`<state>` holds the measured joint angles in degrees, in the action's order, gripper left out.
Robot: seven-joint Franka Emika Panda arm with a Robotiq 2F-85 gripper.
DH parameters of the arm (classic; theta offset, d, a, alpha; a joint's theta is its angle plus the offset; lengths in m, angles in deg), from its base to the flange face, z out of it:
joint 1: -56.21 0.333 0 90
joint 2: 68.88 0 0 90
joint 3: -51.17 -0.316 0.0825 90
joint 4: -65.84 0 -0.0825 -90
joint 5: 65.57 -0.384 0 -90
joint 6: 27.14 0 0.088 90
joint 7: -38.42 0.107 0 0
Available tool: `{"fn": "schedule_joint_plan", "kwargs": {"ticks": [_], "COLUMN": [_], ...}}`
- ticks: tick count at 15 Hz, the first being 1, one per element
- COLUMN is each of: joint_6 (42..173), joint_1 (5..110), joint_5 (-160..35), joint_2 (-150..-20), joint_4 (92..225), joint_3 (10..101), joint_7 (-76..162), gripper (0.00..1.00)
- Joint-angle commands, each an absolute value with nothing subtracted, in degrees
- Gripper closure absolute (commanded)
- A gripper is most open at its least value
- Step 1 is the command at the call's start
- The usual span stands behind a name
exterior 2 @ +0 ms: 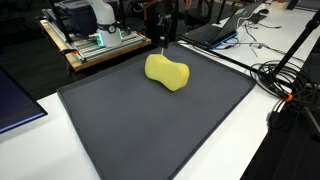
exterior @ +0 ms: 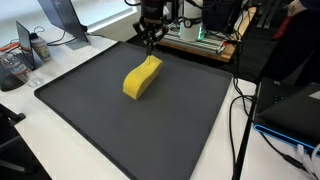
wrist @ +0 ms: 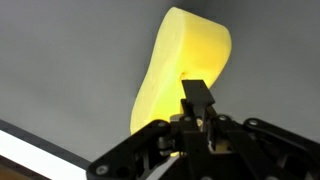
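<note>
Even, bright overhead room light in both exterior views; soft sheen on the dark mat [exterior: 130, 115]. Frames were small and grainy, background clutter slightly soft. Wrist view: tool [wrist: 197, 118] dark and blurred up close; yellow sponge [wrist: 185, 65] brightly lit, casting a faint shadow.

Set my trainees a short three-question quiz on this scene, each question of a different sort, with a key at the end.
1. True or false: the gripper holds the yellow sponge in the air above the dark mat.
2. Multiple choice: how many things lie on the mat? A) one B) two C) four
3. Short answer: which thing is the gripper nearest to?
Key: 1 false, since the sponge lies on the mat; 2 A; 3 the yellow sponge.
</note>
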<state>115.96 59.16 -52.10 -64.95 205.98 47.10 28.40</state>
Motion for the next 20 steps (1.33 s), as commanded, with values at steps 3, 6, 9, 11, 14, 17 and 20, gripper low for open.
{"fn": "schedule_joint_plan", "kwargs": {"ticks": [3,6,9,11,14,17,20], "joint_6": [113.7,113.0,112.1,111.4,110.5,108.8,104.8], "joint_1": [59.6,59.3,59.0,59.0,59.1,59.3,60.0], "joint_5": [-50.2,-49.7,-49.1,-49.3,-49.6,-50.0,-49.3], "joint_2": [-64.3,-64.6,-64.9,-64.8,-64.7,-64.5,-64.3], "joint_4": [204.5,203.1,201.6,200.8,199.6,198.4,196.6], "joint_3": [46.4,46.5,46.9,46.9,46.9,46.7,45.7], "joint_7": [30.5,30.6,30.8,30.8,30.8,31.3,35.0], "gripper": [0.97,0.97,0.97,0.97,0.97,0.97,0.97]}}
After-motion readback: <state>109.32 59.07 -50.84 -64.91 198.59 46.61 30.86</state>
